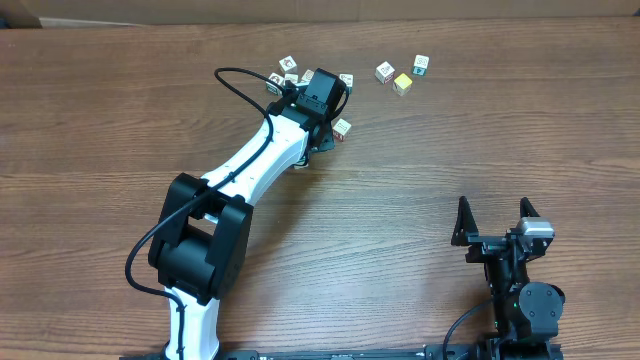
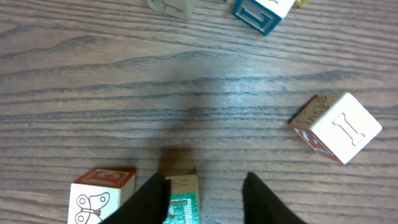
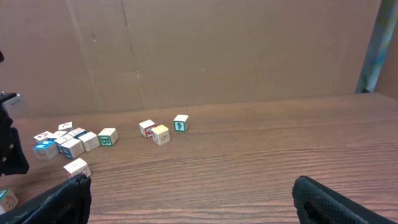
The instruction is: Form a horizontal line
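Note:
My left gripper (image 2: 205, 199) is open, low over the table, with a green-faced cube (image 2: 183, 199) between its fingers, against the left finger and clear of the right one. A butterfly cube with a red top (image 2: 99, 193) stands just to its left. Overhead, the left wrist (image 1: 317, 132) covers these cubes. In the right wrist view a short row of white-edged cubes (image 3: 81, 144) runs from a teal face to a green one; I cannot tell whether they touch. My right gripper (image 1: 495, 228) is open and empty near the front right.
A cube marked "I" (image 2: 336, 127) lies right of the left gripper, also seen overhead (image 1: 342, 128). A teal-edged cube (image 2: 261, 12) lies ahead. Three cubes, one yellow-faced (image 1: 402, 84), sit apart at the back right. Loose cubes (image 1: 287, 63) lie behind the wrist.

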Available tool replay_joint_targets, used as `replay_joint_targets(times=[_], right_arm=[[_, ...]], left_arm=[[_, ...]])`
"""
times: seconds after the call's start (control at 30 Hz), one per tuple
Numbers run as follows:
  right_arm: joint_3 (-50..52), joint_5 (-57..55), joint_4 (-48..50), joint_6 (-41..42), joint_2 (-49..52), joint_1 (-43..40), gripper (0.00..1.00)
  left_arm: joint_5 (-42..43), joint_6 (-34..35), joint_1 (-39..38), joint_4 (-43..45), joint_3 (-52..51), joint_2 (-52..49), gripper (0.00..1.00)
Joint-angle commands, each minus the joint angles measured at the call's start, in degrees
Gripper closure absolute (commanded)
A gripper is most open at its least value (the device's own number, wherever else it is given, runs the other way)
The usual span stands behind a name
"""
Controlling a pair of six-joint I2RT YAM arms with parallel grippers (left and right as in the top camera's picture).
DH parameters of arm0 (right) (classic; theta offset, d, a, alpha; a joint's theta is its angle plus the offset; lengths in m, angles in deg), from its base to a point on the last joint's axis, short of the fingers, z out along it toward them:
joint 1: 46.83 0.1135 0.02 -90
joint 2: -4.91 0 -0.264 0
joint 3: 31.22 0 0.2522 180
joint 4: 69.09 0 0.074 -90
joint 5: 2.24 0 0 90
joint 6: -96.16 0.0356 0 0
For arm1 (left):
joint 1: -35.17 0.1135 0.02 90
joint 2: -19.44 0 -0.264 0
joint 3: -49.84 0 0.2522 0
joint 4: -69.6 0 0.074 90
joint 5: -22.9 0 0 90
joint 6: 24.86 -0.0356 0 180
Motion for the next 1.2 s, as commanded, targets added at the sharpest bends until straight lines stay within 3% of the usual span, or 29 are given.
replay_joint_targets(times=[0.0, 0.07, 0.23, 1.17], right_arm=[[0.61, 0.24, 0.11, -0.24, -0.57, 0.26, 0.0], [0.61, 0.24, 0.11, -0.24, -0.57, 0.26, 0.0], [0.61, 0.24, 0.11, -0.24, -0.57, 0.26, 0.0], [0.61, 0.24, 0.11, -0.24, -0.57, 0.26, 0.0]], left_arm=[[1.88, -0.68, -0.46, 0.07, 1.11, 1.46, 0.74], [4.22, -0.68, -0.46, 0.26, 1.09, 1.46, 0.96], [9.2, -0.68, -0.48, 0.74, 1.09, 1.38, 0.96], [7.72, -0.07, -1.4, 3.08, -3.87, 0.98, 0.96]])
